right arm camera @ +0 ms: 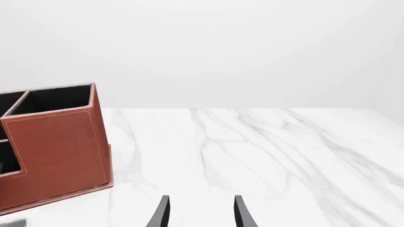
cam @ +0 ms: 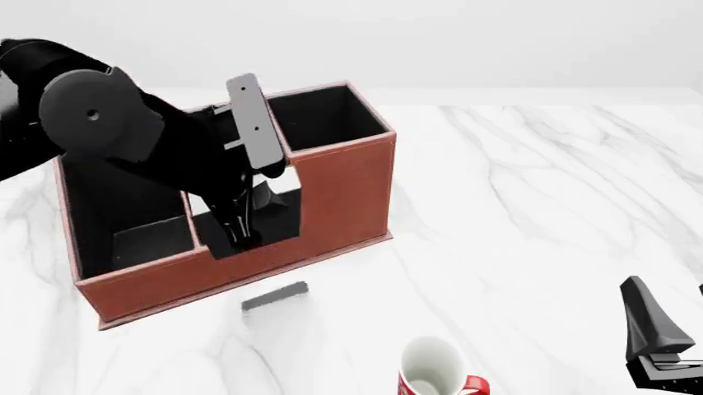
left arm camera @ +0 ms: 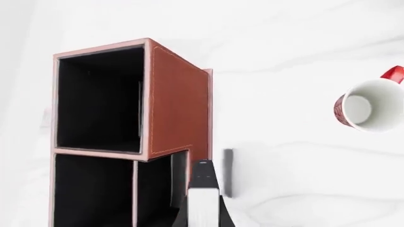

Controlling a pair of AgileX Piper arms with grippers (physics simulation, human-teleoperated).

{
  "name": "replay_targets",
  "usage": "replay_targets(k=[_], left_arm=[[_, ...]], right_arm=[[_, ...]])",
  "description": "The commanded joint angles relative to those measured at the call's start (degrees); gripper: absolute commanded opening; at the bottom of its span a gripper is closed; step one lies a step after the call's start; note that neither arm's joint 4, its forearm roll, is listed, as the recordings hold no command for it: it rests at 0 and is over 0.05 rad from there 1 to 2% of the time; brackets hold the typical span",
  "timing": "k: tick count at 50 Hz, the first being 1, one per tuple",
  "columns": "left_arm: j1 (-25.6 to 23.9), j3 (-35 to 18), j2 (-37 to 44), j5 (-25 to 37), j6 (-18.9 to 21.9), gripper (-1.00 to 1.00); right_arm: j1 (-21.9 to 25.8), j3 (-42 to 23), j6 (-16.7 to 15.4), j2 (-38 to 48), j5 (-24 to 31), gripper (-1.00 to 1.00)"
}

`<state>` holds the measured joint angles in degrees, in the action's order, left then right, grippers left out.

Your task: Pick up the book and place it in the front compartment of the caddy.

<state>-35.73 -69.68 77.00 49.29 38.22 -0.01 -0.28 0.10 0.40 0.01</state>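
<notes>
Left end effector (cam: 235, 233): pressed together on the book (left arm camera: 203, 208), which it holds upright and edge-on, the white page edges facing the wrist camera and a dark finger on either cover. It reaches down just in front of the caddy (cam: 329, 189), not yet over the front compartment (left arm camera: 154, 189). The book's lower edge shows in front of the caddy's low wall, so it is not yet in the cell. Book, handling: thin, nearly square hardcover, judged light and stiff; the boards should not bend under a pinch, but the smooth black covers are likely slippery and the volume may pivot if held near one corner. Best hold, as judged: across both covers, close to mid-height, with the lower part free to enter the cell. Caddy: reddish-brown, stepped, black-lined, standing on the counter (cam: 528, 206); rigid walls, and the front cell's low outer wall and thin divider leave a narrow slot, so a tilted book could catch a rim. Mug (cam: 434, 370): red and white, upright, near the caddy on the counter, not touching it. Right end effector (right arm camera: 198, 213): fingers spread, holding nothing, low over bare counter, well apart from caddy and book.
</notes>
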Motion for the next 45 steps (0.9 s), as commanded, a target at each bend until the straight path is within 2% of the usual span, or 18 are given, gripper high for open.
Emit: replay_targets(k=[1,10,19,22,25,34,45], left_arm=[[5.7,-4.91,1.43,1.93,6.6,-1.0],[5.79,-7.6,2.28,2.7,6.42,-1.0],[8.22,-9.74,3.5,2.07,8.66,-1.0],[9.08,-9.81,3.76,1.4,9.53,-1.0],[11.03,-7.82,3.39,-0.67,12.7,-1.0],[11.94,-8.12,4.28,-1.13,13.57,-1.0],[13.15,-7.73,5.2,-4.66,17.27,-1.0]], right_arm=[[0.0,0.01,-0.02,-0.05,0.01,1.0],[0.01,0.01,-0.02,-0.03,0.0,1.0],[0.02,0.01,-0.03,-0.01,-0.01,1.0],[0.02,0.01,-0.03,-0.02,-0.02,1.0],[0.01,0.01,-0.02,-0.01,-0.01,1.0],[0.02,0.01,-0.04,-0.01,-0.01,1.0],[0.0,0.01,-0.02,-0.01,-0.01,1.0]])
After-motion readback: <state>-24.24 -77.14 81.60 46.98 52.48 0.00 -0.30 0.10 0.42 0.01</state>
